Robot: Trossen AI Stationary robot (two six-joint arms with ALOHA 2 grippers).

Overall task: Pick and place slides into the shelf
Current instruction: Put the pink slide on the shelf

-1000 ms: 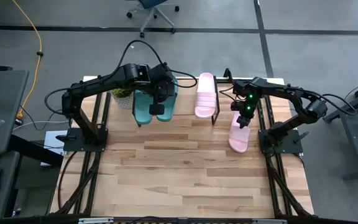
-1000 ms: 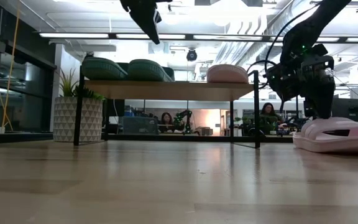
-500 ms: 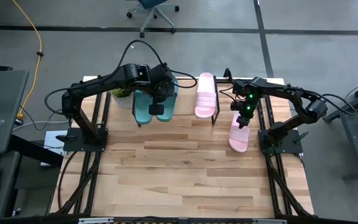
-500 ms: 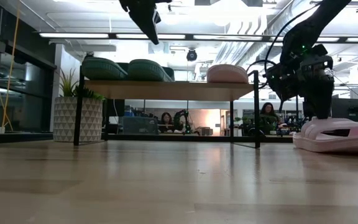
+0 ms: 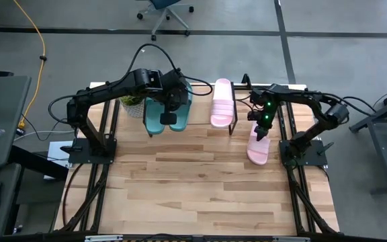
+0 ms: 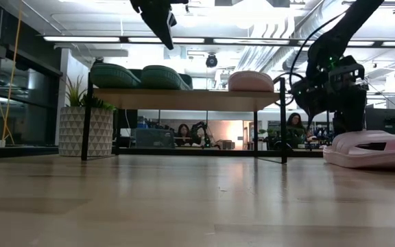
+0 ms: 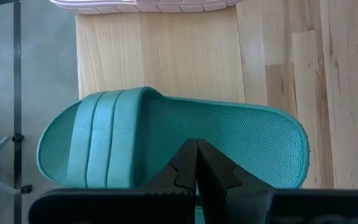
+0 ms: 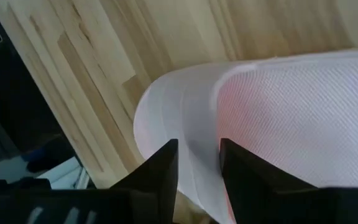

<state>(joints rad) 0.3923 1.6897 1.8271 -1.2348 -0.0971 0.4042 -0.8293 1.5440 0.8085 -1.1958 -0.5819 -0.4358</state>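
Two dark teal slides (image 5: pixel 158 115) (image 6: pixel 139 76) and one pale pink slide (image 5: pixel 222 102) (image 6: pixel 250 81) lie side by side on the shelf (image 5: pixel 202 111) (image 6: pixel 184 98). My left gripper (image 5: pixel 170 121) (image 7: pixel 196 152) hovers shut above the right-hand teal slide (image 7: pixel 166 137), clear of it. The second pink slide (image 5: pixel 259 149) (image 6: pixel 372 147) lies sole down on the table, right of the shelf. My right gripper (image 5: pixel 261 133) (image 8: pixel 197 162) is open and low over its strap, one finger on either side of the strap's edge. My right gripper comes from above, pointing down, with the edge of the pink slide's strap between its open fingers (image 8: pixel 166 165), one over the footbed and one over the strap. Whether they touch the slide I cannot tell. The slide lies flat on the table.
A potted plant (image 5: pixel 133 104) (image 6: pixel 81 130) stands at the shelf's left end. The shelf's black legs (image 6: pixel 283 120) stand close to the left of the right gripper. The near half of the table (image 5: pixel 193 188) is bare wood. People sit in the room behind.
My right gripper has edged a little toward the table's left over the pink slide's strap. The slide has stayed where it was.
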